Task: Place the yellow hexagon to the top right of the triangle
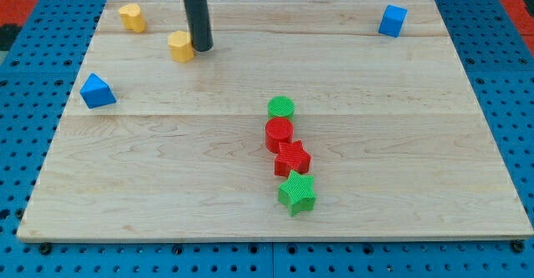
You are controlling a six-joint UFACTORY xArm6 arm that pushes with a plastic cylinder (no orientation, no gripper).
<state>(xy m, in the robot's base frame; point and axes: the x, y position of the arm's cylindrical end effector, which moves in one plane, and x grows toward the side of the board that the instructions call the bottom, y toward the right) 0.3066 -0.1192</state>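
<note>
Sitting near the bench's (467,186) top left, the hexagon (181,46) touches my tip (201,48) on its right side. No claw shows, so I cannot tell its state. The triangle (97,91) lies below-left; the placing looks nearly done, needing only small nudges.

Bare board lies between the yellow hexagon (181,46) and the blue triangle (97,91). Another yellow block (131,17) stands toward the view's top left; the green and red blocks cluster well apart, mid-board.
</note>
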